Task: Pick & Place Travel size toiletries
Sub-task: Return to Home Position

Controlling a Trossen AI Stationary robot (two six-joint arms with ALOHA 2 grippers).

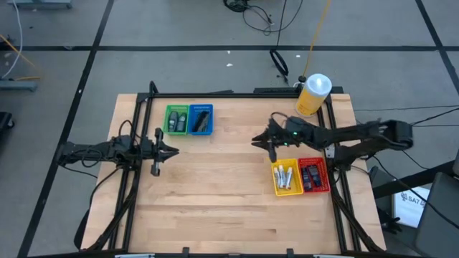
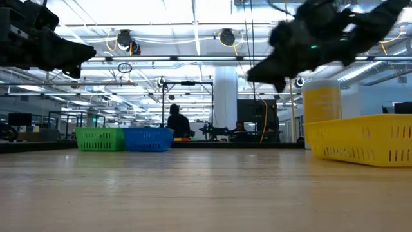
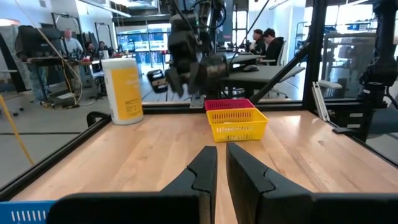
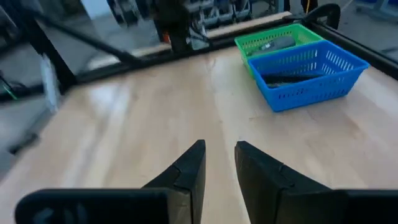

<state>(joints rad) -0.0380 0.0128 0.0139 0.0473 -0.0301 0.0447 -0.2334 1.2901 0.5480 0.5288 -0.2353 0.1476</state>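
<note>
The toiletries lie in four trays. White-silver mini tubes (image 1: 285, 177) fill the yellow tray (image 1: 277, 188), and dark packets (image 1: 310, 175) lie in the red tray (image 1: 324, 188). More dark items rest in the green tray (image 1: 168, 110) and the blue tray (image 1: 209, 131); the right wrist view shows them as dark items (image 4: 292, 78). My right gripper (image 1: 260, 142) hovers above the table just beyond the yellow tray, open and empty (image 4: 219, 155). My left gripper (image 1: 173, 150) hangs in the air near the table's left side, below the green tray in the picture, open by a narrow gap and empty (image 3: 221, 160).
A large yellow bottle with a white cap (image 1: 313, 94) stands at the far right corner, behind my right arm. Bare wood (image 1: 222, 186) lies between the two tray pairs. A black frame rail (image 1: 337, 179) borders the table. People sit in the room beyond (image 2: 177, 122).
</note>
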